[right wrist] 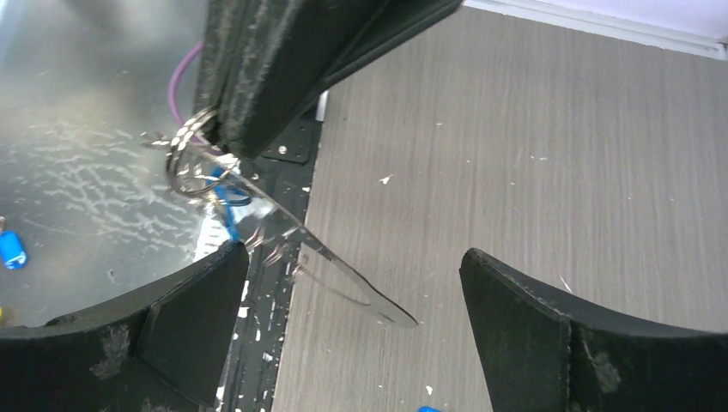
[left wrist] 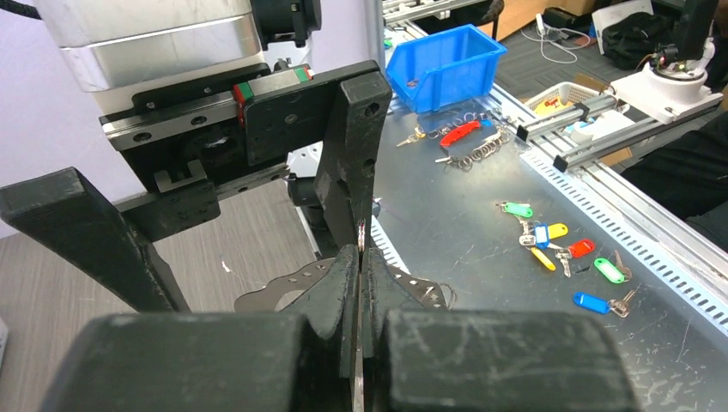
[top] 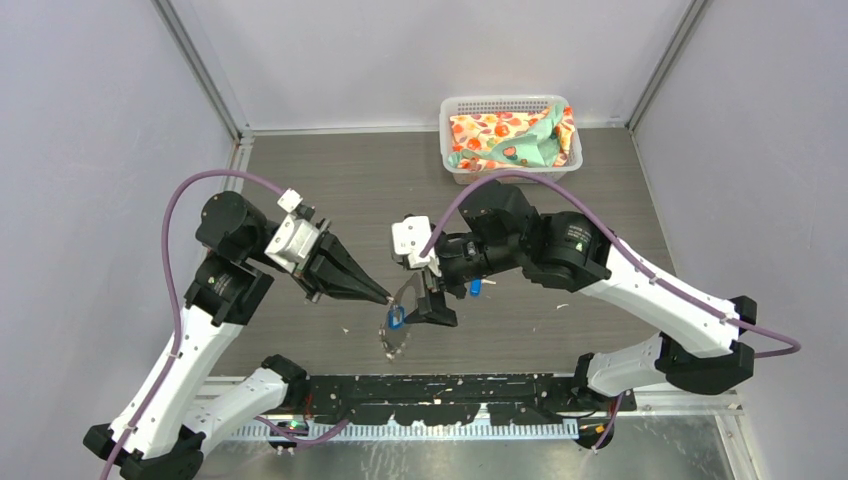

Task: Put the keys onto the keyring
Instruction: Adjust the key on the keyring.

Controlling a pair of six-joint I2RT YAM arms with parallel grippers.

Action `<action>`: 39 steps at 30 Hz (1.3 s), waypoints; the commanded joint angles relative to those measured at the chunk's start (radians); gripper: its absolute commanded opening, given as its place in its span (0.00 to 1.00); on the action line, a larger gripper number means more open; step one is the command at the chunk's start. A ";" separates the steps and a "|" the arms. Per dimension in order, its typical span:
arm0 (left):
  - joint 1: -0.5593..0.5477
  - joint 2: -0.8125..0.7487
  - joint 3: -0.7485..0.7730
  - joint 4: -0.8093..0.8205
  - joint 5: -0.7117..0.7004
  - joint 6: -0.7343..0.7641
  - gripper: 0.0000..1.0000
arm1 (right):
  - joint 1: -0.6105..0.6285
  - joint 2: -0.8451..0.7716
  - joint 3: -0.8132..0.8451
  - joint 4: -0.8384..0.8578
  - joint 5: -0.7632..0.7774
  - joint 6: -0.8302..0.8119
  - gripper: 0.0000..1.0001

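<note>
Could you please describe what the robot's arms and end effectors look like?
Both the left arm and right arm have white links with black joints, each trailing a purple cable. The left end effector and right end effector carry black, wedge-shaped fingers with scuffed surfaces.

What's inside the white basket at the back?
A crumpled orange-and-teal patterned cloth fills the basket. Anything beneath the cloth is covered and can't be seen.
</note>
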 commanded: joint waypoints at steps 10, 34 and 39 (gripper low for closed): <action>-0.004 -0.010 0.022 0.050 -0.025 0.023 0.00 | -0.018 -0.090 -0.049 0.052 -0.191 0.100 0.66; 0.037 -0.034 0.043 -0.318 -0.670 0.212 1.00 | -0.027 -0.364 -0.406 0.640 0.512 0.528 0.01; 0.092 -0.092 -0.062 -0.308 -0.725 0.249 1.00 | -0.028 -0.408 -0.426 0.697 0.660 0.625 0.01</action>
